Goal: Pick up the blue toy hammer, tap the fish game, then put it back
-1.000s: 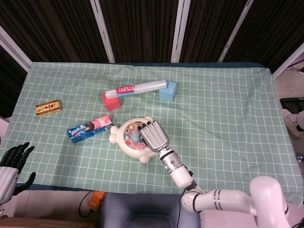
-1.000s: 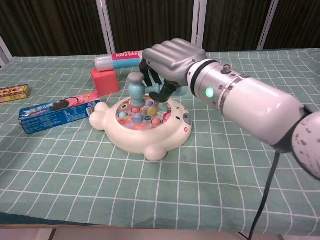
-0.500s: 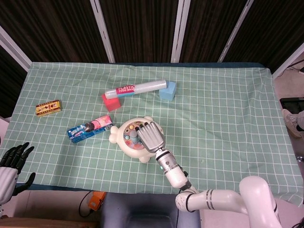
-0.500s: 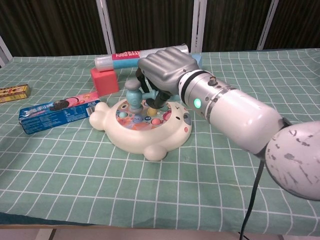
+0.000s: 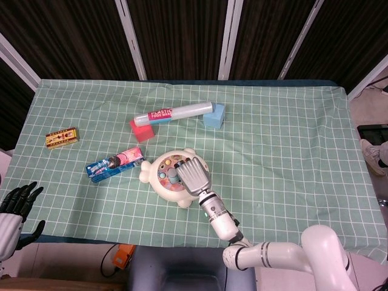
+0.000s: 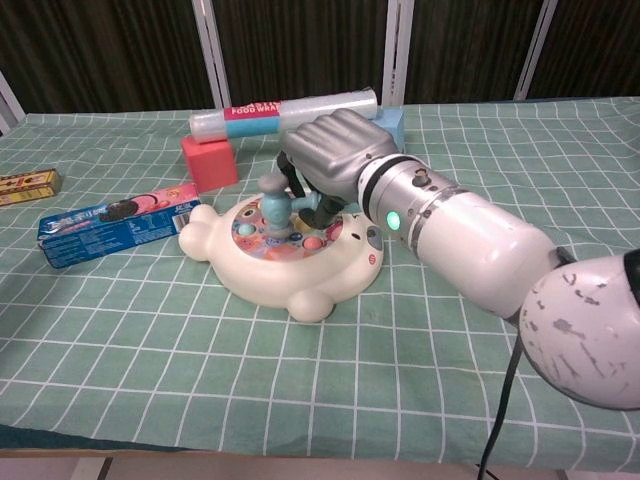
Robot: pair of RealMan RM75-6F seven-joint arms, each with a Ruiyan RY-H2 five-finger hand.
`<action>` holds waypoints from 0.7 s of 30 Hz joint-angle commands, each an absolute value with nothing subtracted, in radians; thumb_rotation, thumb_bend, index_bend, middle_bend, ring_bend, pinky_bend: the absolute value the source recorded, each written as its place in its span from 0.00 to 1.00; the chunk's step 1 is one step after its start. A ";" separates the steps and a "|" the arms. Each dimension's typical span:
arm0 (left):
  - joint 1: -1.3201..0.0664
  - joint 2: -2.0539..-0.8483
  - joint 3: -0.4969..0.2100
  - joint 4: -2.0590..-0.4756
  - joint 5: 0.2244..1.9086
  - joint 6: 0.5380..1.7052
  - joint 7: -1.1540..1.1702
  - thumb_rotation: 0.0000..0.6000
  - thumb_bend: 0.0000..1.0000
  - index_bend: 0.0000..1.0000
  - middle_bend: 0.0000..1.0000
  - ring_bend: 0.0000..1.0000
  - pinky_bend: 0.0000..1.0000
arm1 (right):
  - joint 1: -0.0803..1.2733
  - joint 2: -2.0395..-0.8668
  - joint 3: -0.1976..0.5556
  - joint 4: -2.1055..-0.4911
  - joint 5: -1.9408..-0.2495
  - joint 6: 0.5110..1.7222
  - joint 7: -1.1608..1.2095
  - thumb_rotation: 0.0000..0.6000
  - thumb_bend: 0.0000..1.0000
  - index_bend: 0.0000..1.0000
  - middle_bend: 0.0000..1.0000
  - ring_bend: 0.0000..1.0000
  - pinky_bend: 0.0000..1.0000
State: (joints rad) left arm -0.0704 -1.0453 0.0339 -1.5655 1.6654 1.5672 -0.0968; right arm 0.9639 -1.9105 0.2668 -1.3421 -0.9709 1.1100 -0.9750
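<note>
The blue toy hammer [image 6: 276, 208] stands head-down on the coloured top of the fish game [image 6: 285, 252], its handle running back into the curled fingers of the right hand [image 6: 335, 152], which grips it. The chest view shows this plainly: the hammer head appears to touch the play surface among the small coloured pegs. From the head view the same hand [image 5: 193, 176] covers only the right part of the toy, and only a bit of the hammer [image 5: 172, 177] peeps out at the hand's left edge — whether the head touches cannot be judged from there.

The fish game [image 5: 159, 180] sits near the middle of the green checked tablecloth [image 5: 285, 139]. Just to its left lies a blue snack packet [image 5: 115, 163], angled, close to the toy's rounded tail. Behind it a red block [image 5: 141, 130] and a light blue block [image 5: 214, 116] carry a roll of plastic food wrap [image 5: 174, 112] laid across them. A small yellow box [image 5: 62, 137] lies well apart toward the left edge of the cloth.

The left hand [image 5: 13, 209] shows only in the head view, off the table's near left corner, fingers apart and empty — the chest view does not take it in.
</note>
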 commanded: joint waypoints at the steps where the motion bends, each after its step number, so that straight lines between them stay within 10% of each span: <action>1: -0.070 -1.045 0.033 -1.565 1.665 1.569 -0.098 1.00 0.40 0.00 0.00 0.00 0.09 | 0.961 -1.904 0.272 -1.346 -0.982 1.125 -0.964 1.00 0.57 0.99 0.75 0.78 0.79; 21: -0.071 -1.048 0.034 -1.566 1.668 1.565 -0.090 1.00 0.40 0.00 0.00 0.00 0.09 | 0.941 -1.871 0.267 -1.314 -0.956 1.124 -0.949 1.00 0.57 0.99 0.75 0.78 0.79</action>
